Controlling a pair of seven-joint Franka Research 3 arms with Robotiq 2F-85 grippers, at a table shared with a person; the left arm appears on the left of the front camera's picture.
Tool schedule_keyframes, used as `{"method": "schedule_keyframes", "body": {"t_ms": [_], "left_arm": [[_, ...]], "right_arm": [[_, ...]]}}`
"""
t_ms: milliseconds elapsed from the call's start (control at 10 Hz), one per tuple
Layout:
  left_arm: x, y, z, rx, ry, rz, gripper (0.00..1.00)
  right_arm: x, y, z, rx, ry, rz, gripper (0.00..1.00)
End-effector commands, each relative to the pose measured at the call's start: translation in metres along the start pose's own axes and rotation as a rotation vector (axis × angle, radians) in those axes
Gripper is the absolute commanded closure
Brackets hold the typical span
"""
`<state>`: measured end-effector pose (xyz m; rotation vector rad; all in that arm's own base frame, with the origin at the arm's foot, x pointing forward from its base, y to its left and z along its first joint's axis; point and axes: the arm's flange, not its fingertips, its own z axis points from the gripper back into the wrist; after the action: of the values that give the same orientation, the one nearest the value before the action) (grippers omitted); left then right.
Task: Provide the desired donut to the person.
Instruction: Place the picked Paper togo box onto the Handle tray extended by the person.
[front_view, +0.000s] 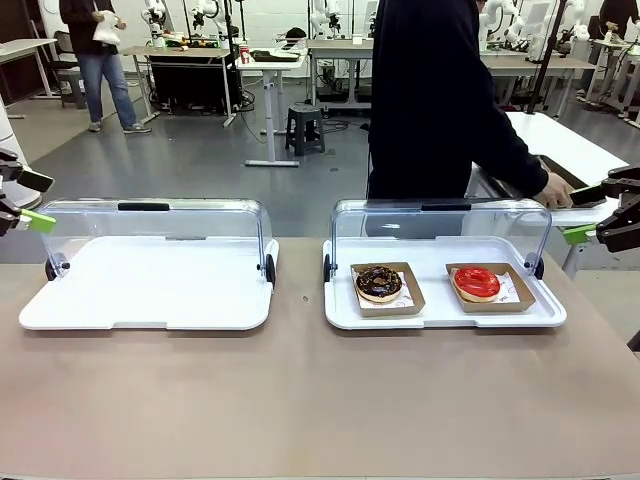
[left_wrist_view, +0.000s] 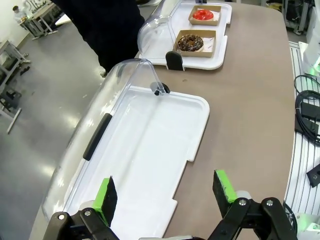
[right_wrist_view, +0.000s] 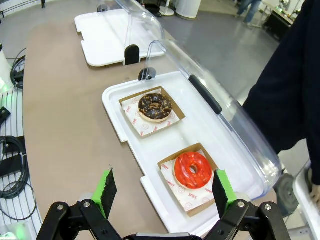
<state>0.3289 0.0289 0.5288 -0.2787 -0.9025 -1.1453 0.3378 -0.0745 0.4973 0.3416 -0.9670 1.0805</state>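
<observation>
A chocolate donut (front_view: 379, 282) and a red-glazed donut (front_view: 476, 282) each sit on a brown paper tray inside the right white tray (front_view: 340, 310), whose clear lid is swung back. The same chocolate donut (right_wrist_view: 155, 106) and red donut (right_wrist_view: 192, 169) lie below my right gripper (right_wrist_view: 163, 192), which hangs open off the tray's right end. My left gripper (left_wrist_view: 167, 192) is open over the end of the empty left tray (left_wrist_view: 150, 145). The person (front_view: 430, 100) in black stands behind the right tray, turned sideways, one hand (front_view: 553, 190) on a side table.
The left white tray (front_view: 150, 285) also has its clear lid (front_view: 150, 225) open. The brown tabletop (front_view: 300, 400) is bare in front of both trays. Cables (left_wrist_view: 307, 112) lie beside the table's edge. Other tables and a distant person (front_view: 100, 60) stand behind.
</observation>
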Motion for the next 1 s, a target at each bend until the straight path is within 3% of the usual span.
{"method": "schedule_keyframes", "body": {"t_ms": [0,900], "left_arm": [[-0.0045,-0.0003,0.0013,0.015,0.008,0.015,0.00],[-0.0045,-0.0003,0.0013,0.015,0.008,0.015,0.00]], "right_arm": [[-0.0013,-0.0025,-0.0028,-0.001,-0.031,0.012,0.00],[-0.0013,-0.0025,-0.0028,-0.001,-0.031,0.012,0.00]]}}
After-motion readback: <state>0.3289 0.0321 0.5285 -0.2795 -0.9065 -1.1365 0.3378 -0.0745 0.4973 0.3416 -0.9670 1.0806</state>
